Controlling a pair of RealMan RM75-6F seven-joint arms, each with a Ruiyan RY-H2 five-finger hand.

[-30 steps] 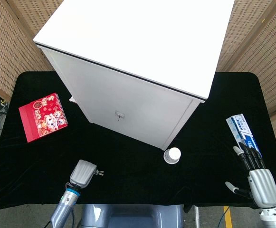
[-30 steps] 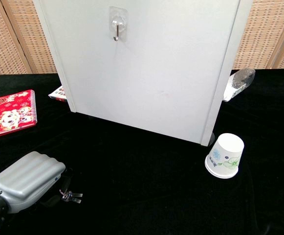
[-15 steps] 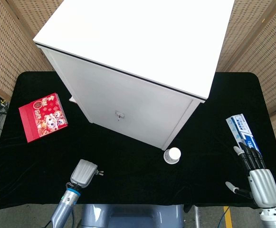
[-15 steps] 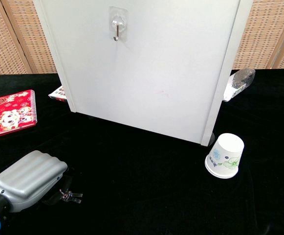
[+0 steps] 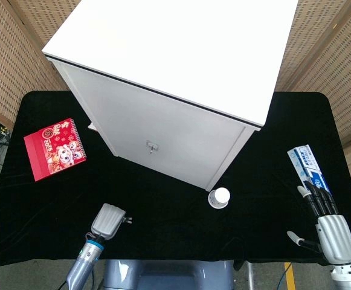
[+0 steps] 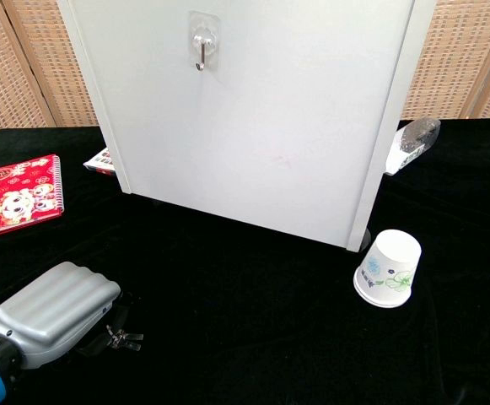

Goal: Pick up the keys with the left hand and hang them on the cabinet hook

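Left hand (image 6: 52,314) covers the keys (image 6: 120,336) near the table's front-left edge; grip unclear. Secure the ring, then lift toward the hook (image 6: 201,54).

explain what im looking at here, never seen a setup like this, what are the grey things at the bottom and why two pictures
These are two cameras on one robot: the head view looks down from above, the chest view looks forward from lower down. The grey things are its mechanical hands on arms. The left hand lies knuckles-up over a small bunch of keys on the black table; whether it grips them yet cannot be told. The right hand, seen only in the head view, rests with fingers spread and holds nothing. A white cabinet stands in the middle with a small hook on its front, where the keys should go. Also there: a red notebook, an upside-down paper cup and a blue and white box.
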